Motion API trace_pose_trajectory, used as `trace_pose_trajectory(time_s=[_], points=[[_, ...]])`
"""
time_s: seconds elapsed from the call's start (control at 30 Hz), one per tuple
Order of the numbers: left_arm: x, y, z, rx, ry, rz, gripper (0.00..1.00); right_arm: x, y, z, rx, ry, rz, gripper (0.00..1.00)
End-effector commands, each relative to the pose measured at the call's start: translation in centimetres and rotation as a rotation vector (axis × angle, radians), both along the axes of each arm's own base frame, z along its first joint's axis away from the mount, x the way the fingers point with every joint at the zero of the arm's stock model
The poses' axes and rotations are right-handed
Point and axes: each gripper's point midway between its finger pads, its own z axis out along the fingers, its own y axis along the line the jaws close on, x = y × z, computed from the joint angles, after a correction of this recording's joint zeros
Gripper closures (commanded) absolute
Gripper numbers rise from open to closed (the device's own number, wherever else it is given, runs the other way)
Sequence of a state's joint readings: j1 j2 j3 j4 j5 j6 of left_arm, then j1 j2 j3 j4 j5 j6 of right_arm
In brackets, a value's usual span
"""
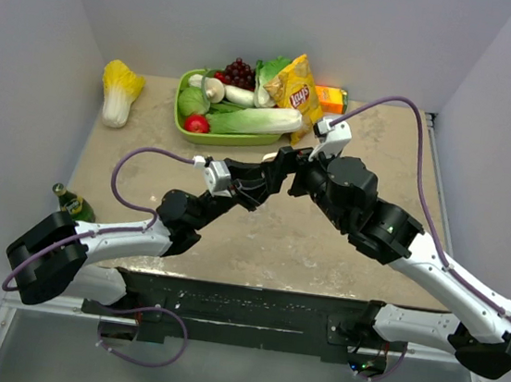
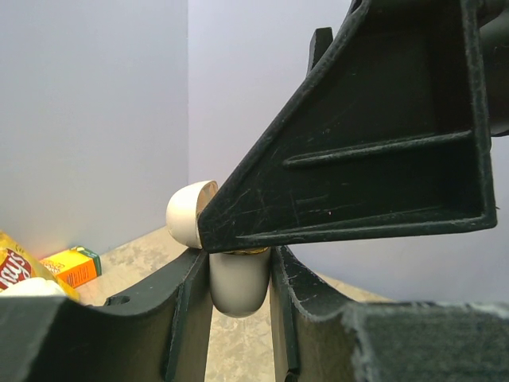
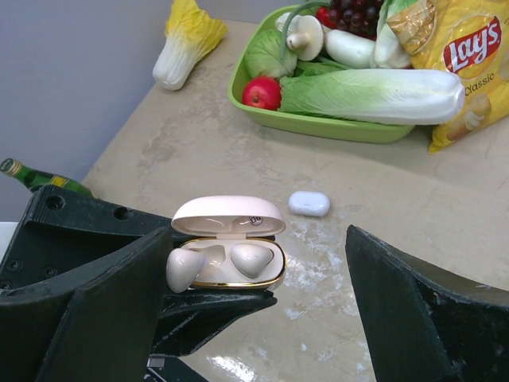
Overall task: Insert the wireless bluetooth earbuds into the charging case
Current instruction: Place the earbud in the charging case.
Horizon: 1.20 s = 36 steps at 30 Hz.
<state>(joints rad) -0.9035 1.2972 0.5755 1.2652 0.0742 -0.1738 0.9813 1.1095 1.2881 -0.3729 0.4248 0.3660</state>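
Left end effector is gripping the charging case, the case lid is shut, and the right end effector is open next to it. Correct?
Not quite: the lid is open, not shut. The right wrist view shows the charging case with its lid raised and an earbud inside. The left end effector does grip it, and the right end effector is open next to it.

Figure: the workspace as you see it from above. A beige, marbled table [image 1: 258, 247] is enclosed at the back and both sides by plain pale grey walls [image 1: 286, 18]; soft, even light leaves faint glossy patches on its surface
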Motion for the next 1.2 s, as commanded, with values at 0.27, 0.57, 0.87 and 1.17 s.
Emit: trace_pose_trajectory(time_s=[0.27, 0.57, 0.87, 1.17], points=[[-0.9, 1.2, 3.2, -0.100, -0.079, 0.001, 1.00, -0.3, 0.5, 3.8, 0.084, -0.059, 0.035, 0.07], [-0.9, 1.2, 3.2, -0.102, -0.078, 0.001, 1.00, -0.3, 0.6, 5.0, 0.100, -0.072, 0.041, 0.06], [-0.9, 1.2, 3.0, -0.097, -0.077, 0.001, 1.00, -0.6, -1.5, 6.4, 0.133, -0.112, -0.014, 0.08], [-0.8, 1.3, 2.9, -0.093, -0.078, 0.009, 1.00, -1.4, -4.3, 7.1, 0.153, -0.139, -0.066, 0.19]])
